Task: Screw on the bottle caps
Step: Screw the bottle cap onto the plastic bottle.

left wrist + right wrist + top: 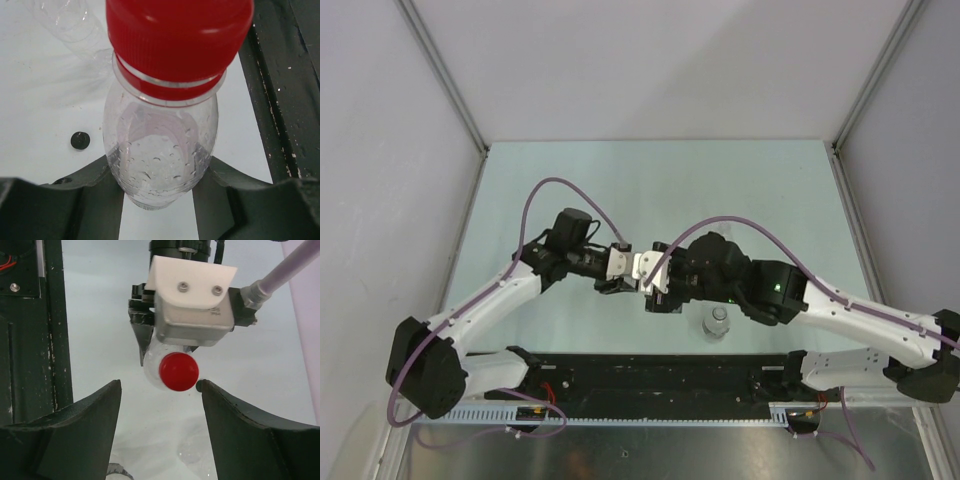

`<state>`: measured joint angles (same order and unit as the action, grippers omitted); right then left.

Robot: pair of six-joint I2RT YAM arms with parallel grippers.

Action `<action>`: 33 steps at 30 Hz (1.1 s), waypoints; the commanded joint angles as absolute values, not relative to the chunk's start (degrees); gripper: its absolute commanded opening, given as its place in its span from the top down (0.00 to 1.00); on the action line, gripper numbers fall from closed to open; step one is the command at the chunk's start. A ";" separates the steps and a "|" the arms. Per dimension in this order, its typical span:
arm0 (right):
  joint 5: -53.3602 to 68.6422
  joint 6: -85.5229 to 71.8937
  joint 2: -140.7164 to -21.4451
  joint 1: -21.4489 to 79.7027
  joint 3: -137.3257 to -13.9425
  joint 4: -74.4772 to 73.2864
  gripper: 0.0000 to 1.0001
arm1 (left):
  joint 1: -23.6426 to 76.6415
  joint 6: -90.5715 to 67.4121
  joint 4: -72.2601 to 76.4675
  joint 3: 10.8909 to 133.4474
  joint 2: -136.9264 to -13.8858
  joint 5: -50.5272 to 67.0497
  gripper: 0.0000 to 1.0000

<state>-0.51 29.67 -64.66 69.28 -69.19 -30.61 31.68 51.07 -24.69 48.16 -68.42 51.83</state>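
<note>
**Red cap is on the neck, and tightening it is the step in hand**

Your left gripper [159, 189] is pinching the bottle [160, 145] by its body, one finger pressing on each side, and holding it out sideways above the table [40, 115]. The red cap [177, 40] is sitting on the neck, down near the collar. You cannot tell from here how tightly it is threaded.

Your right gripper [160, 390] is facing that cap head-on with its fingers spread wide and gripping nothing. The cap is lying just beyond the fingertips, roughly centred in the gap.

The next move calls for advancing until the fingers are flanking the cap, closing on its rim, then rolling the wrist while the left grip is resisting the twist.

The black cap [80, 140] is lying loose on the table. A second bottle [67, 22] is lying on its side, and a third bottle [718, 322] is standing near the right arm.
</note>
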 commanded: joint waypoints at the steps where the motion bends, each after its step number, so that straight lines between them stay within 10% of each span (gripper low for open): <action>1: 4.66 30.02 -65.63 66.52 -69.37 -25.57 0.30 | 32.36 53.78 -25.09 47.61 -66.28 52.57 0.48; 23: 7.75 28.38 -68.77 63.81 -69.43 -25.43 0.47 | 32.68 53.93 -26.06 48.90 -66.82 51.55 0.48; 33: 5.11 25.39 -69.90 64.51 -69.43 -25.41 0.76 | 32.63 52.85 -26.14 50.84 -66.70 51.47 0.48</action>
<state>6.48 27.90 -69.41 64.07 -69.19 -27.00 32.27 52.99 -26.83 47.70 -67.48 50.76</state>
